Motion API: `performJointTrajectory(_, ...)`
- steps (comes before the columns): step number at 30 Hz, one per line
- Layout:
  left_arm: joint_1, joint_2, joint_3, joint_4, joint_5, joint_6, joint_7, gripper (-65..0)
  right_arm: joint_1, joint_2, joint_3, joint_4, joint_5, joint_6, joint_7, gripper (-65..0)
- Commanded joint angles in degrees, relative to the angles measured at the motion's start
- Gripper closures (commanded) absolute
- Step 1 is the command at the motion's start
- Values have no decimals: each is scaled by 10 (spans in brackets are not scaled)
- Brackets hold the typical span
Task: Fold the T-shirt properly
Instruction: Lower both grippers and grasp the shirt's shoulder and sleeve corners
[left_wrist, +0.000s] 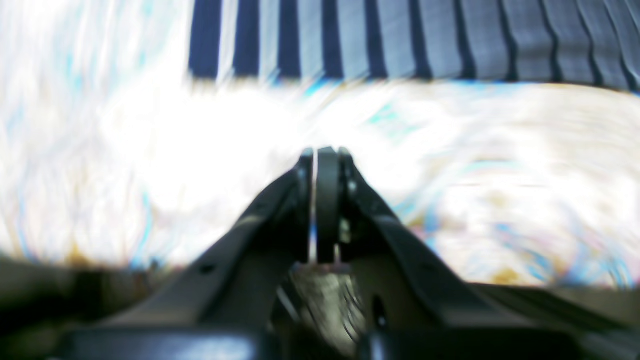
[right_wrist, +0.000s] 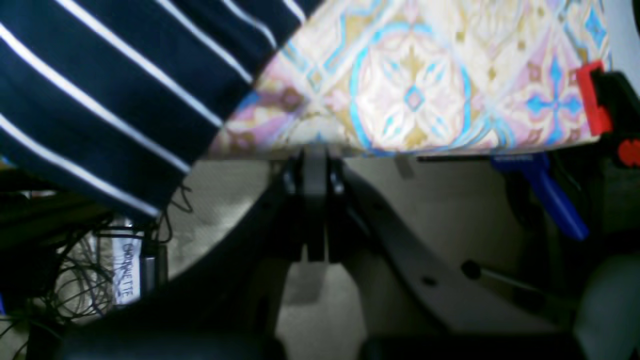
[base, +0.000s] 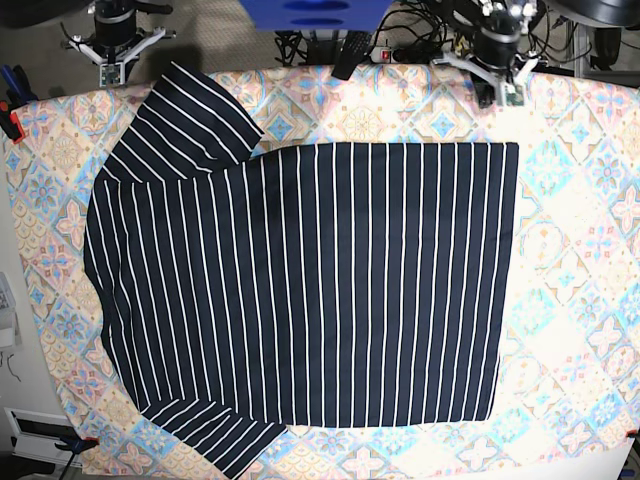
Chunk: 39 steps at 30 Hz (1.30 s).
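Note:
The dark navy T-shirt (base: 310, 290) with thin white stripes lies spread flat on the patterned cloth, its two sleeves at the left of the base view. My left gripper (left_wrist: 325, 152) is shut with nothing in it, hovering over the cloth just short of the T-shirt's straight edge (left_wrist: 400, 40). It sits at the table's back right (base: 497, 80). My right gripper (right_wrist: 315, 152) is also shut and empty, off the table's edge beside a sleeve (right_wrist: 100, 90). In the base view it is at the back left (base: 112, 55).
The pastel tile-patterned cloth (base: 580, 200) covers the table. A red clamp (right_wrist: 592, 97) and a blue clamp handle (right_wrist: 550, 190) hold the cloth at its edge. Cables (right_wrist: 75, 280) hang below the table beside the sleeve. Gear and wires stand along the back (base: 400, 45).

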Motion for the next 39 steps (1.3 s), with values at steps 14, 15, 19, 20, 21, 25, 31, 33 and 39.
performJointTrajectory(14,-91,-4,-130,7,-272,-3,154,-165,12,4,4,7,-1,-3,6,0)
performJointTrajectory(15,-96,-4,-132,7,-282,-3,159,-202,12,4,4,7,-1,-3,6,0)
performJointTrajectory(19,-117,-4,-132,-22,-328,-3,158,-317,12,4,4,7,-1,-3,6,0)
performJointTrajectory(20,-122,-4,-132,-32,-340,-3,160,-334,12,4,4,7,-1,-3,6,0)
performJointTrajectory(21,-123,-4,-132,-41,-352,-3,160,-348,12,4,4,7,-1,-3,6,0)
performJointTrajectory(25,-129,-4,-133,-78,-398,-3,156,-359,12,4,4,7,-1,-3,6,0)
performJointTrajectory(31,-157,-4,-133,-128,-415,-3,156,-359,12,4,4,7,-1,-3,6,0)
performJointTrajectory(33,-163,-4,-133,-141,-416,-3,156,-359,12,4,4,7,-1,-3,6,0)
performJointTrajectory(39,-204,-4,-133,-189,-412,-3,156,-321,12,4,4,7,-1,-3,6,0)
